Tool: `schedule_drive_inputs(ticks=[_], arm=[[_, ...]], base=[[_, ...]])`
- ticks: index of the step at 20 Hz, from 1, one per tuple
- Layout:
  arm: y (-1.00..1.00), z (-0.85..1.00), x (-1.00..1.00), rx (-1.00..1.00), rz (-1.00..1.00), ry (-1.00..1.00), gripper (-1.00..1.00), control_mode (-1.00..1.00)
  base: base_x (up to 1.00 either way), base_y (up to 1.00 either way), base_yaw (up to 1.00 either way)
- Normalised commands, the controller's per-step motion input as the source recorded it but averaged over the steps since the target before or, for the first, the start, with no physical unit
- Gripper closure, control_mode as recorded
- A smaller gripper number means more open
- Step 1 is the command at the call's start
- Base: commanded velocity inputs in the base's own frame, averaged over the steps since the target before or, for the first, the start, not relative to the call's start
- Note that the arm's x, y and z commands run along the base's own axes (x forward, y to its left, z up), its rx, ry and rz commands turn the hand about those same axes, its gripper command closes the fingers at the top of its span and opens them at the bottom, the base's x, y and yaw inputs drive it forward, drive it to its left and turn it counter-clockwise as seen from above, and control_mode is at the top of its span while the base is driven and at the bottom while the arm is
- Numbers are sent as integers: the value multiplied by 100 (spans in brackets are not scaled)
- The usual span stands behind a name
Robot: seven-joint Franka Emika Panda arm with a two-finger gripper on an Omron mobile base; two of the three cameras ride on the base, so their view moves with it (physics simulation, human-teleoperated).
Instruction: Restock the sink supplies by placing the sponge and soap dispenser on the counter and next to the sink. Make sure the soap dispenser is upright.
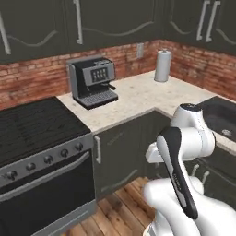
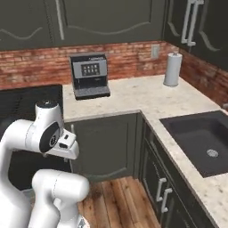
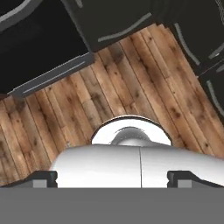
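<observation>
Gripper [image 3: 112, 177] released, fingertips wide apart at frame bottom, grasping nothing, above wooden floor [image 3: 131, 78]. Sink [image 2: 200, 138] lower right; counter [image 2: 147, 95] centre frame.

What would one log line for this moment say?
tool: open, empty, facing floor | sink: empty | counter: coffee machine, paper towel roll

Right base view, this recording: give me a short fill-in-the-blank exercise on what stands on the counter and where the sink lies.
1. The coffee machine stands on the counter against the ____ wall.
2. The paper towel roll stands ____ in the counter's corner.
3. The sink has a round silver ____ in its basin.
4. In the hand view the gripper looks down at a ____ floor.

Missing words: brick; upright; drain; wooden
</observation>
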Motion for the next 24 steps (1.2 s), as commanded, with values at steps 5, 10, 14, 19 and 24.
schedule_drive_inputs(ticks=[5, 10, 14, 19, 24], arm=[[0, 0, 0, 0, 0, 0, -100, 100], [0, 0, 0, 0, 0, 0, -100, 100], [0, 0, 0, 0, 0, 0, -100, 100], [0, 0, 0, 0, 0, 0, -100, 100], [0, 0, 0, 0, 0, 0, -100, 100]], base=[[0, 36, 83], [0, 57, 78], [0, 79, 72], [2, 67, 65], [31, -8, 64]])
